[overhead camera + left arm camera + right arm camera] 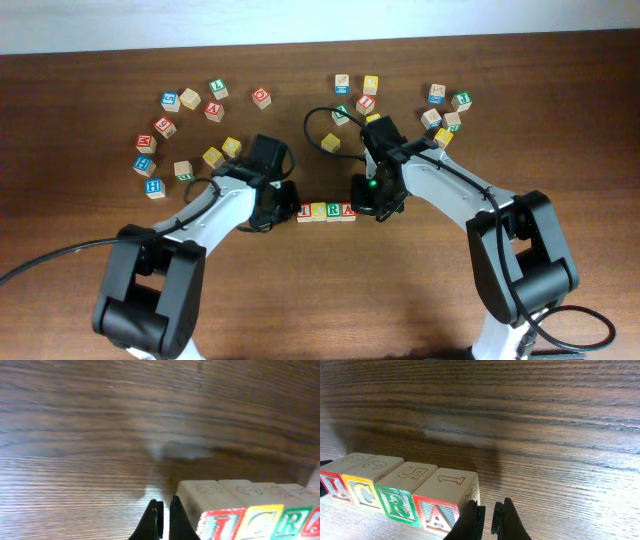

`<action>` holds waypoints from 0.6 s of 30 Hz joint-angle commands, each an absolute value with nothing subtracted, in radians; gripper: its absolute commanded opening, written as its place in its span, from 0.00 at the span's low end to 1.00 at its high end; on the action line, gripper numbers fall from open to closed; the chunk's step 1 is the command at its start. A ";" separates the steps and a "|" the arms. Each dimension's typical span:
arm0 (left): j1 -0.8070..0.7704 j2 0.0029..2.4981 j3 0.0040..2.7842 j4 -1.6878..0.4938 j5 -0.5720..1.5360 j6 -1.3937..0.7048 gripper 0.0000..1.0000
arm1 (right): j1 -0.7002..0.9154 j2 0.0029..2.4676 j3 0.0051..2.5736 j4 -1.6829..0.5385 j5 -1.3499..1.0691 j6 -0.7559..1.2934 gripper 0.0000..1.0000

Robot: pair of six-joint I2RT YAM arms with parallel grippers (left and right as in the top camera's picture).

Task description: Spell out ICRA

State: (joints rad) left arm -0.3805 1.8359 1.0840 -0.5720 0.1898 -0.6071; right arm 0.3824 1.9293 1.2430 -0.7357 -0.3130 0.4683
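Four letter blocks [326,211] sit touching in a straight row at the middle of the table [330,300], reading I, C, R, A from left to right. The left gripper [165,519] is clenched on nothing just beside the row's left end. The right gripper [489,519] is clenched and empty just beside the A block [440,510] at the right end, and loose blocks [190,98] lie scattered farther back.

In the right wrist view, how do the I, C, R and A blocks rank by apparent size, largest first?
1. A block
2. R block
3. C block
4. I block
Only nearness to the camera separates them; their true sizes look alike.
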 commanded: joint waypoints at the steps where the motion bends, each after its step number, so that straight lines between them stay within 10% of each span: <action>1: -0.393 1.848 1.079 -0.560 0.214 -0.616 0.00 | 0.387 1.922 1.233 -0.735 -0.322 0.472 0.04; 18: -0.447 1.848 1.079 -0.558 0.216 -0.612 0.00 | 0.461 1.922 1.233 -0.714 -0.328 0.473 0.04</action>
